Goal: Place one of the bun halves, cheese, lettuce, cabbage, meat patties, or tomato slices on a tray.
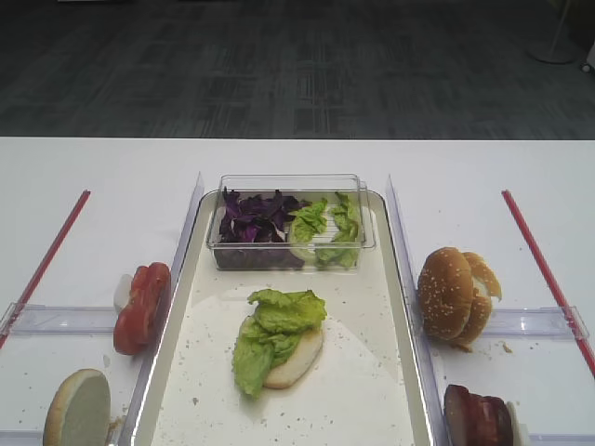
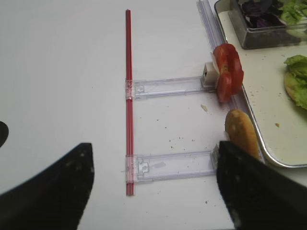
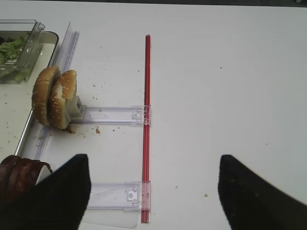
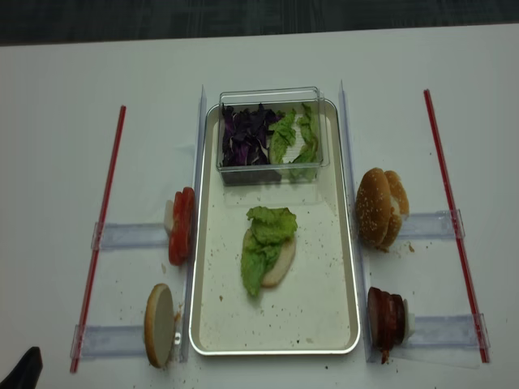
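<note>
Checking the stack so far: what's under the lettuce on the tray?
A bun half lies under the lettuce on the tray, its pale edge showing at the right. Its covered part can't be seen.

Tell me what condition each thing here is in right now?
tray: holds a bun half with lettuce lying on it
clear tub: open, holds cabbage and green leaves
tomato slices: standing on edge
left end effector: open, empty
right end effector: open, empty

White table (image 4: pixel 268 57), tray (image 4: pixel 349 267), clear holders (image 4: pixel 122 236), seemingly plastic, red strips (image 4: pixel 101 227)
</note>
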Robot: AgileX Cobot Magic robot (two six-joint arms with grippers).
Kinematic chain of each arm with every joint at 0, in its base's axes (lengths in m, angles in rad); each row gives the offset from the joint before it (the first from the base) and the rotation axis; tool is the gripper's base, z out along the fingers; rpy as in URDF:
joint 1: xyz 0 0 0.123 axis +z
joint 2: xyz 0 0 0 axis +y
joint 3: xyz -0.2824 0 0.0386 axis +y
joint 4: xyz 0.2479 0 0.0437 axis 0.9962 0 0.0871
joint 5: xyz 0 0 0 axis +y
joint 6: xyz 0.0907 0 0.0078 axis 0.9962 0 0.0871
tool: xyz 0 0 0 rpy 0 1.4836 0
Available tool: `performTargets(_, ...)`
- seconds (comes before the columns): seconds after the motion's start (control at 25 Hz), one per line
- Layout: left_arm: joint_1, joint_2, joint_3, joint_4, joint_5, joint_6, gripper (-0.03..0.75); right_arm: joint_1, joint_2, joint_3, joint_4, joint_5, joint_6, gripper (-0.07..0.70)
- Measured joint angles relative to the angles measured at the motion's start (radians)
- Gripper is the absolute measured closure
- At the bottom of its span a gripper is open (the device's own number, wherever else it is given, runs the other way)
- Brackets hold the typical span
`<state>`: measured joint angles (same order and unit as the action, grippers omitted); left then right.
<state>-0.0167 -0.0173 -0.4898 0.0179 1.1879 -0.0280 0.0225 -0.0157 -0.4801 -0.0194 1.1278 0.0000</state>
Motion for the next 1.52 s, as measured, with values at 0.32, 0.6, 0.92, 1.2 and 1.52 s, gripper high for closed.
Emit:
performTargets(0.32, 0.0, 0.0, 0.0, 0.0, 0.0, 0.0, 0.223, 0.0, 0.0, 0.0, 0.0, 0.0, 0.006, 0.061)
performTargets(0.6, 0.0, 0.0, 0.0, 0.0, 0.0, 0.0, 0.223, 0.0, 0.0, 0.0, 0.0, 0.0, 0.0, 0.061)
performTargets(0.92, 0.0, 0.0, 0.0, 0.0, 0.0, 0.0, 0.223, 0.0, 0.0, 0.0, 0.0, 0.0, 0.0, 0.061)
performTargets(1.2, 0.0, 0.0, 0.0, 0.0, 0.0, 0.0, 0.223, 0.0, 0.0, 0.0, 0.0, 0.0, 0.0, 0.061)
performTargets(1.52, 0.0, 0.0, 0.0, 0.0, 0.0, 0.0, 0.223, 0.0, 0.0, 0.0, 0.0, 0.0, 0.006, 0.061)
